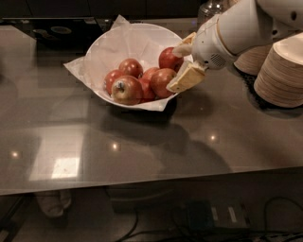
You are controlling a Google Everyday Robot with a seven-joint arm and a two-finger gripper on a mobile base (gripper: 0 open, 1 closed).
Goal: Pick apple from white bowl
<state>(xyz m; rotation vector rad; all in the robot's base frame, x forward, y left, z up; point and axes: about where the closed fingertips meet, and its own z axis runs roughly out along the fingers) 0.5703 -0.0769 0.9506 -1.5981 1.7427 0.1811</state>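
Observation:
The white bowl (pixel 118 45), lined with crinkled white paper, sits on the grey table and holds several red apples. One apple with a paler blush (pixel 162 81) lies at the bowl's right edge, and a darker red apple (pixel 168 57) lies behind it. An apple with a stem hollow (pixel 125 90) is at the front. My gripper (pixel 177 65) comes in from the right over the bowl's right rim. It is open, with one tan finger above the darker apple and the other beside the blushed apple. It holds nothing.
Stacks of tan paper bowls (pixel 283 73) stand at the right, close behind my white arm (pixel 236 30). A glass jar (pixel 211 8) is at the back. The table's front edge runs along the bottom, with cables below it.

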